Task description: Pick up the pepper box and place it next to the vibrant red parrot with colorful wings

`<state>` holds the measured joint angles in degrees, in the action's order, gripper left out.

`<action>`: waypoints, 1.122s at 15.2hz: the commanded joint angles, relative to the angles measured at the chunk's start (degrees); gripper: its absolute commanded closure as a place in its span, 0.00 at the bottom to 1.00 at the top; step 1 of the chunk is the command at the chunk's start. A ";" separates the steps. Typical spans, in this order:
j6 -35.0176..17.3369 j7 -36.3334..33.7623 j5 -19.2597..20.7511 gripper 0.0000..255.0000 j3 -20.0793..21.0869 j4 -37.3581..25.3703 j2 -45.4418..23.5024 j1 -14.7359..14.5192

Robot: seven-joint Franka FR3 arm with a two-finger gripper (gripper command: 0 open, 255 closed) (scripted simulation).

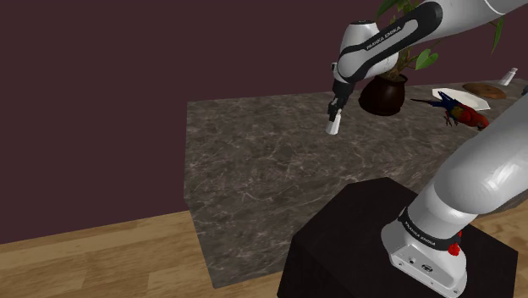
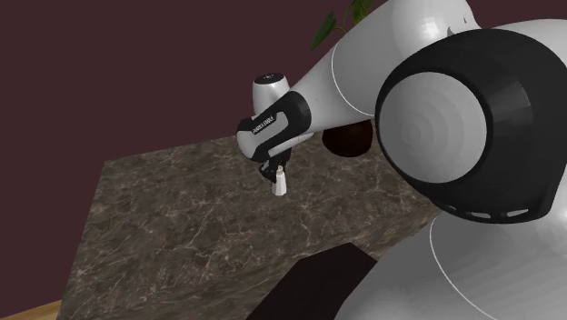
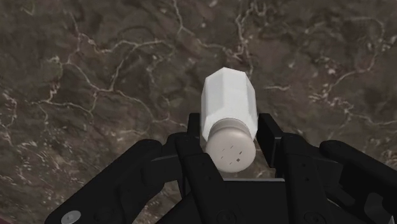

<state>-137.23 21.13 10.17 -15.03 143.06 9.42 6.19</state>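
Here we see the gripper (image 3: 230, 132) clamped around the white pepper box (image 3: 228, 102), holding it over the dark marbled surface (image 1: 262, 182), well apart from the red parrot (image 1: 464, 114) beside the plant pot (image 1: 382, 96).

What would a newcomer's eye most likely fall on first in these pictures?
The white pepper box stands out most, clasped in the black gripper over the dark, pale-veined table. Next comes the red parrot with blue wings, standing on the table near the shoulder view's right edge, to the right of a dark plant pot.
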 commanded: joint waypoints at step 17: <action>12.71 0.35 0.07 1.00 0.96 -6.02 6.73 -0.09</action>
<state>-125.43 21.40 10.31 -14.12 137.74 15.95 6.13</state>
